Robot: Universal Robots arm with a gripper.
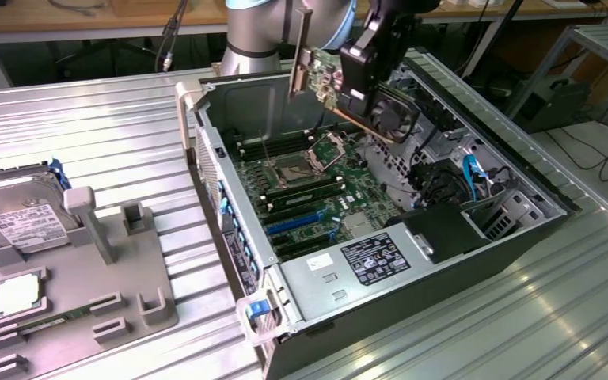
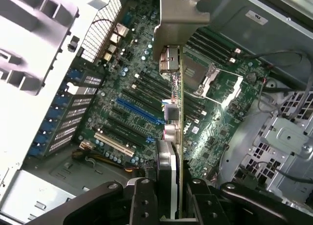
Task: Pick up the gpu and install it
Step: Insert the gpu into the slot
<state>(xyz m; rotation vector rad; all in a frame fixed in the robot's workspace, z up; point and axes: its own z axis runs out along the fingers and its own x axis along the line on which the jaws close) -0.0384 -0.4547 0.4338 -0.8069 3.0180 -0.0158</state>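
Ribbed metal table, open steel PC case w/ green motherboard inside, gripper pinching gpu, thin flat card, silvery end bracket, held on edge above far part of case, clear of mobo.

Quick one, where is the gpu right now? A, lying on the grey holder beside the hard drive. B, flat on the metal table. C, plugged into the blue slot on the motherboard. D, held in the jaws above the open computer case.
D: the gripper has its jaws shut on the gpu, which hangs over the open computer case, clear of the motherboard.
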